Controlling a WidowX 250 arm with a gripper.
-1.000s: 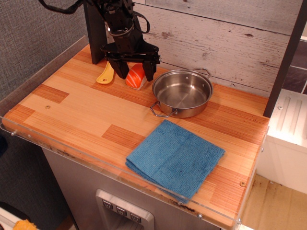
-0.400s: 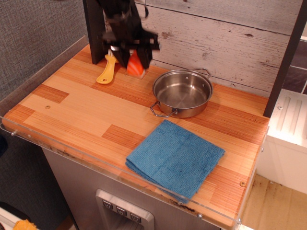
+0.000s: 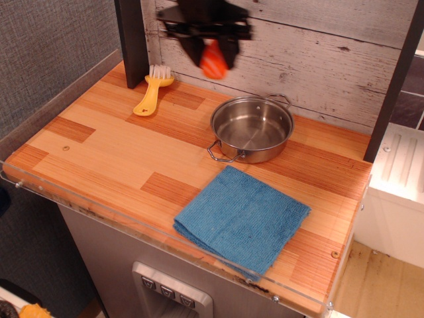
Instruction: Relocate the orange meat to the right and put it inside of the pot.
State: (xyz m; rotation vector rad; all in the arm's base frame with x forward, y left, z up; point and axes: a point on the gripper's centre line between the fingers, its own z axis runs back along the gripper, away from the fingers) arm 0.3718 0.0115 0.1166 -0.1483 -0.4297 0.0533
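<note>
High above the wooden table [image 3: 112, 149], the black tool [image 3: 213, 58] pinches the orange meat [image 3: 213, 64], up-left of the steel pot [image 3: 252, 128].

I am hanging high at the top edge of the view, well above the counter, with my gripper [image 3: 213, 54] pointing straight down and only its lower part showing, the arm above it cut off by the frame. My two dark fingers [image 3: 196, 48] are reaching down from a wide black crossbar, and they are pressing in from either side on the orange meat [image 3: 213, 64], holding it clear in the air between them. I am looking blurred in the picture, so the finer shape of my fingertips is hard to make out.
</note>
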